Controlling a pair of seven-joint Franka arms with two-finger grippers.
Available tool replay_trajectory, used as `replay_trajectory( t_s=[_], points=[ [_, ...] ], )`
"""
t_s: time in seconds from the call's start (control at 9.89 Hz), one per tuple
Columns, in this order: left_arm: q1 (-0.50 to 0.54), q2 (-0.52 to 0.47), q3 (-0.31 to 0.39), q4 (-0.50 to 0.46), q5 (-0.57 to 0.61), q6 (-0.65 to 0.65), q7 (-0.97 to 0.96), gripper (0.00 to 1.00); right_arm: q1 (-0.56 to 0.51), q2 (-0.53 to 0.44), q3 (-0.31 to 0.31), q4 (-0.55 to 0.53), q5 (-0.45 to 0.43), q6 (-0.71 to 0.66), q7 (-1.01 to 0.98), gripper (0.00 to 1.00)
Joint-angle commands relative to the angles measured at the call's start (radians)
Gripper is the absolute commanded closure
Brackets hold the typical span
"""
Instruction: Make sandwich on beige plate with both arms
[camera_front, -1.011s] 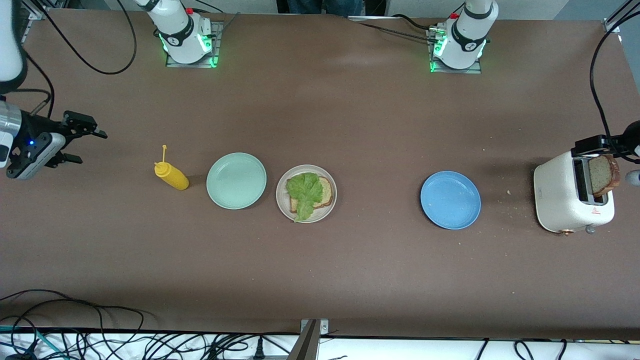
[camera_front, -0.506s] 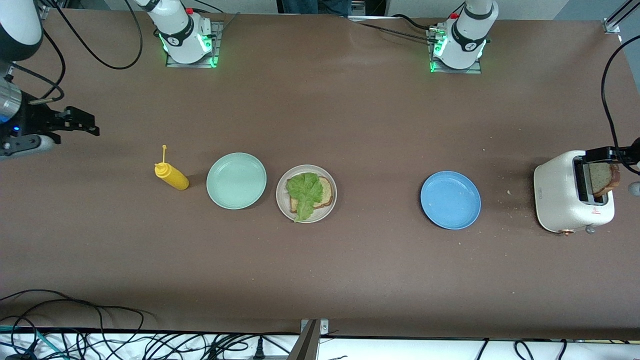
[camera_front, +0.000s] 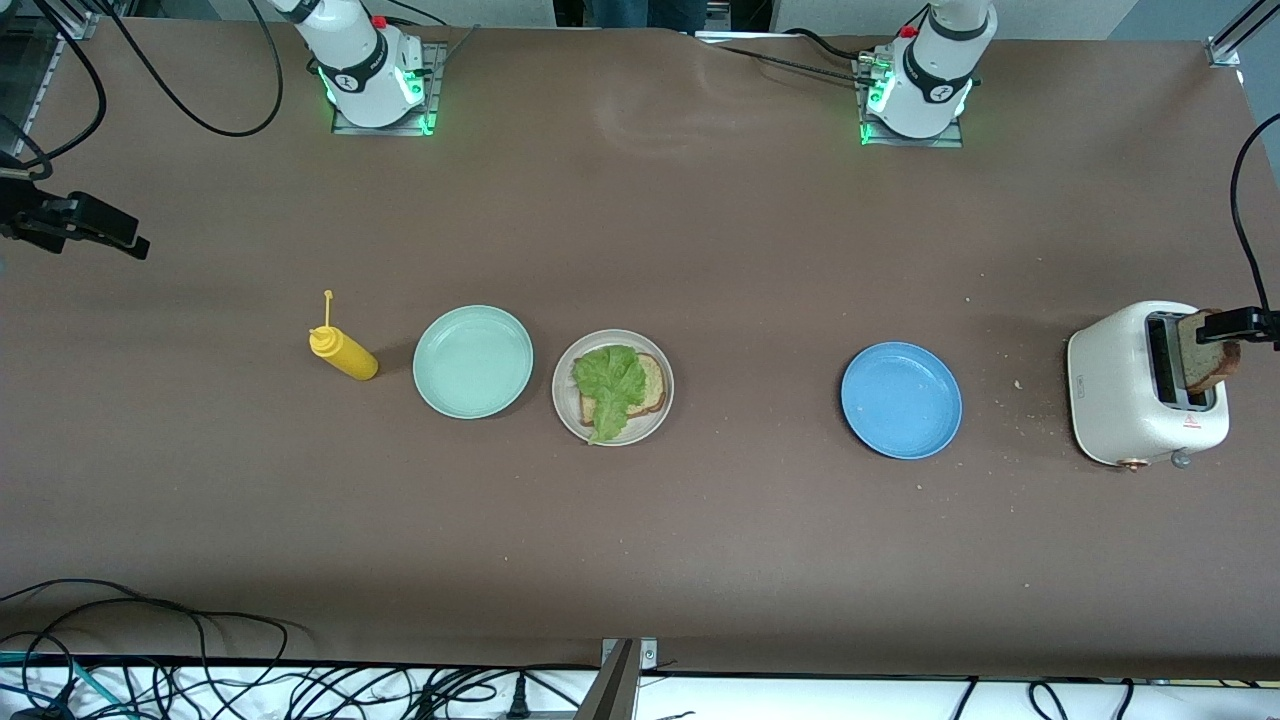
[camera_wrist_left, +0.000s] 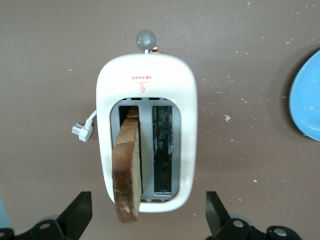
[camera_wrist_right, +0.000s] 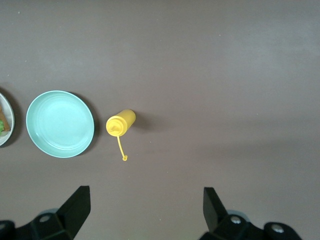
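Note:
The beige plate lies mid-table, holding one toasted bread slice with a ruffled lettuce leaf on top. A second bread slice stands upright in one slot of the white toaster. My left gripper hangs open over the toaster, its fingers wide on either side and touching nothing. My right gripper hovers open and empty over bare table at the right arm's end, with only a sliver of the beige plate in its view.
A mint-green plate lies beside the beige plate, with a yellow mustard bottle beside it toward the right arm's end. A blue plate sits between the beige plate and the toaster. Crumbs dot the table around the toaster.
The right gripper has drawn back toward the right arm's end of the table. The left gripper has shifted over the toaster toward the left arm's end. The bread stays in its slot.

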Motion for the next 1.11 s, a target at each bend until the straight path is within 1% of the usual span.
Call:
replay_trajectory(
  t_s=[0.0, 0.1, 0.4, 0.51, 0.61, 0.71, 1.01],
  points=[
    [0.026, -0.015, -0.013, -0.049, 0.034, 0.048, 0.032, 0.0, 0.031, 0.044, -0.025, 0.038, 0.042, 0.009, 0.016, 0.0],
    [0.032, -0.018, -0.013, -0.075, 0.034, 0.07, 0.043, 0.0, 0.024, 0.048, -0.045, 0.043, 0.051, 0.031, 0.027, 0.0],
    [0.077, -0.026, -0.014, -0.167, 0.034, 0.185, 0.074, 0.0, 0.015, 0.039, -0.033, 0.048, 0.033, 0.028, 0.029, 0.0],
    [0.078, -0.026, -0.013, -0.179, 0.032, 0.197, 0.074, 0.21, 0.016, 0.017, 0.022, 0.037, -0.048, 0.02, 0.033, 0.0],
    [0.078, -0.026, -0.014, -0.179, 0.032, 0.196, 0.074, 0.83, 0.013, 0.016, 0.047, 0.041, -0.076, 0.008, 0.041, 0.0],
    [0.078, -0.027, -0.014, -0.179, 0.032, 0.191, 0.086, 1.0, 0.013, 0.016, 0.043, 0.042, -0.062, 0.007, 0.043, 0.0],
    [0.075, -0.026, -0.019, -0.168, 0.032, 0.188, 0.1, 1.0, 0.019, 0.017, 0.033, 0.045, -0.032, -0.027, 0.052, 0.0]
  ],
)
